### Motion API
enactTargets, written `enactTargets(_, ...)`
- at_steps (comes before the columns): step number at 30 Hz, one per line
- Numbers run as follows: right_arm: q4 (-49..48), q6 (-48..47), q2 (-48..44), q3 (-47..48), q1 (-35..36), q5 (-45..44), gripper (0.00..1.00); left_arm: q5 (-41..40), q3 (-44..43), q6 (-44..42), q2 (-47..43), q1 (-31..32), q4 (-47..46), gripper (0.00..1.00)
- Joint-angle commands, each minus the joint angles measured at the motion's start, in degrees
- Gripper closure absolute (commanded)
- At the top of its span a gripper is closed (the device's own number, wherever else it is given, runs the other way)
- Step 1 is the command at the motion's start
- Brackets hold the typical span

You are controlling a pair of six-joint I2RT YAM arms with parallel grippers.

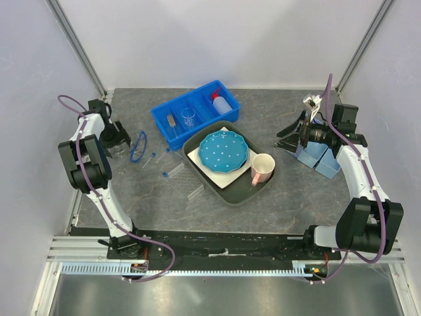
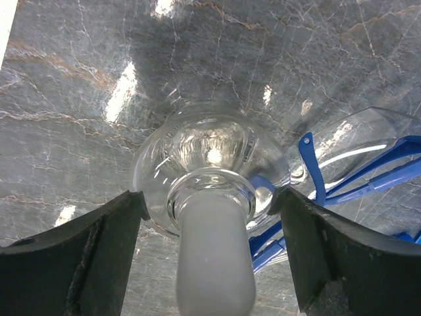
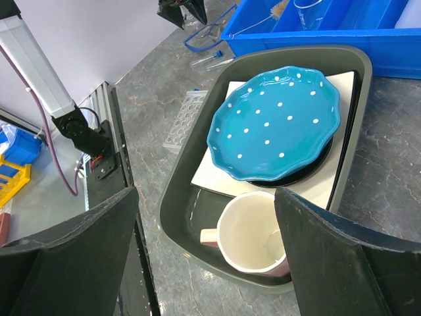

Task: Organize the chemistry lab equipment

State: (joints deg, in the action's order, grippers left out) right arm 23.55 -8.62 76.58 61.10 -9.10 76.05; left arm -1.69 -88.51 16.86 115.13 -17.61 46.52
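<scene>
**Two arms at a grey marbled desk [image 1: 296, 197] – both end effectors spread wide.**

Left end effector [image 2: 209, 196], at 9 o'clock in the top view, stands wide astride a round-bottomed clear glass flask [image 2: 210, 155], frosted neck toward the wrist camera; whether the fingers touch the glass cannot be told. Blue-framed goggles [image 2: 368, 171] lie just beside the flask, at its 3 o'clock. Right end effector [image 3: 205, 191], at 3 o'clock, is wide and empty, apart from the dark grey tray [image 3: 172, 191] holding a teal white-dotted plate [image 1: 223, 150] and pink mug [image 1: 263, 168]. At 12 o'clock a blue compartmented bin [image 1: 161, 112] holds a small brush [image 1: 171, 122], clear beaker [image 1: 189, 117] and white squeeze bottle with red nozzle [image 1: 225, 103] – separate compartments. Blue-capped vials [image 1: 150, 158] and one clear rack [image 1: 175, 169] lie loose between goggles and tray.
</scene>
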Motion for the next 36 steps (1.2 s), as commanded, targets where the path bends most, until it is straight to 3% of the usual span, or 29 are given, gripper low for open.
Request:
enactTargets(1,-2.11,-0.17,-0.2,-0.37,0.31,0.5,0.09,-0.59,-1.31,-1.57,1.15,0.29,0.06,0.18)
enactTargets(5,-2.02,-0.43,-0.2,-0.46,0.4,0.06,0.08,-1.64,-1.14,-1.39,0.8,0.29,-0.03,0.21)
enactTargets(16,-2.11,-0.43,-0.02,-0.55,0.31,-0.11,0.08,-2.87,1.58,-3.85,-7.89,0.29,-3.19,0.6)
enactTargets(36,-2.19,-0.87,0.07,-0.81,1.02,-0.47,0.07,4.41,18.01,-1.4,-25.47,1.17,-8.91,0.72)
